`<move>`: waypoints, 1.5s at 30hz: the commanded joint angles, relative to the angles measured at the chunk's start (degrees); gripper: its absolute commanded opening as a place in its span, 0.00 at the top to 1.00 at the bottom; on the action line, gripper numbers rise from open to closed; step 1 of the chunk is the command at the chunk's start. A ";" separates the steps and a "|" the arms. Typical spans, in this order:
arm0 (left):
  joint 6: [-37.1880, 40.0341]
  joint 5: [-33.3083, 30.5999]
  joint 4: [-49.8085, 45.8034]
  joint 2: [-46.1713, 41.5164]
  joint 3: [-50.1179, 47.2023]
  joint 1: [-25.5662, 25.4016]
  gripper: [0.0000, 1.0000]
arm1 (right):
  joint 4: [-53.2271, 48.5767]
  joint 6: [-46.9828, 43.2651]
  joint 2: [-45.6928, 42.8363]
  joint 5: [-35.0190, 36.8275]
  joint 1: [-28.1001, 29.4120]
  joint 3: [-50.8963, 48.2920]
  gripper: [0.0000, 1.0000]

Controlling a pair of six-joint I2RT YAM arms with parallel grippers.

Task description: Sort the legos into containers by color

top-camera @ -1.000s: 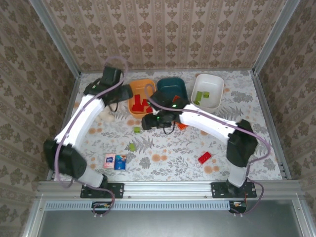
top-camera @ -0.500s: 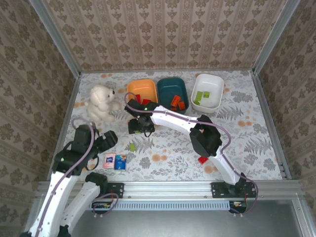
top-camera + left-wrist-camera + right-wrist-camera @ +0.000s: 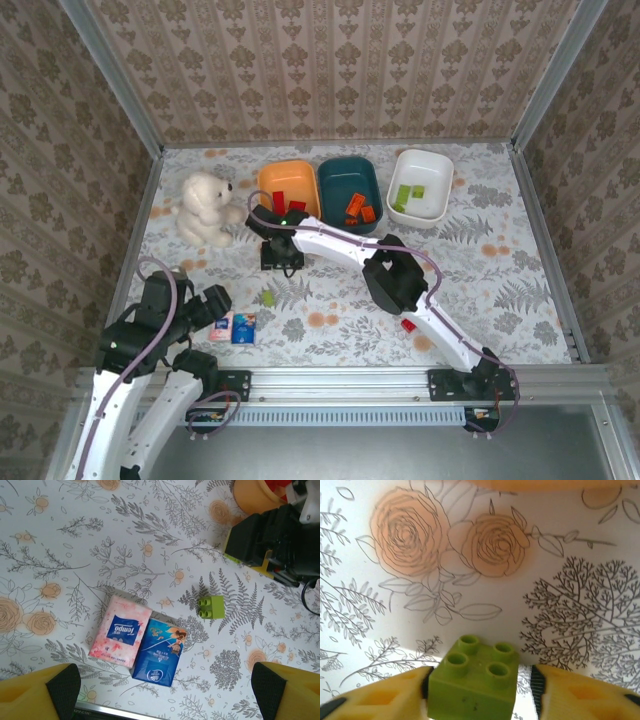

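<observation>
Straddling a light green brick [image 3: 472, 680] on the table, the right gripper [image 3: 479, 690] has one pad touching it and a sliver of gap at the other; firm grip cannot be told. Brick lies near the orange bowl [image 3: 264, 185]. Wide open and empty, the left gripper [image 3: 165, 682] hangs above two tissue packets [image 3: 137, 645]; second green brick [image 3: 210, 606] just beside them.

Green lego [image 3: 472, 682] between the right gripper [image 3: 480, 692] fingers [image 3: 380, 697], on floral cloth [image 3: 410, 540].
Four studs up; one pad touching it, the other just clear. Orange bowl [image 3: 545, 484] edge along top.
</observation>
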 commanded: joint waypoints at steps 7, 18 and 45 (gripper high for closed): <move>-1.36 1.81 -1.20 -1.67 -0.05 0.37 0.10 | -0.74 -2.19 0.57 -1.01 -0.66 1.75 0.71; -0.43 11.17 16.26 5.86 -4.48 -1.89 0.12 | 1.82 -9.36 -25.90 8.51 -6.31 -15.61 0.76; 2.35 4.02 40.10 42.22 8.16 -24.98 0.10 | -4.27 -16.31 -17.96 9.90 -44.88 -18.61 0.73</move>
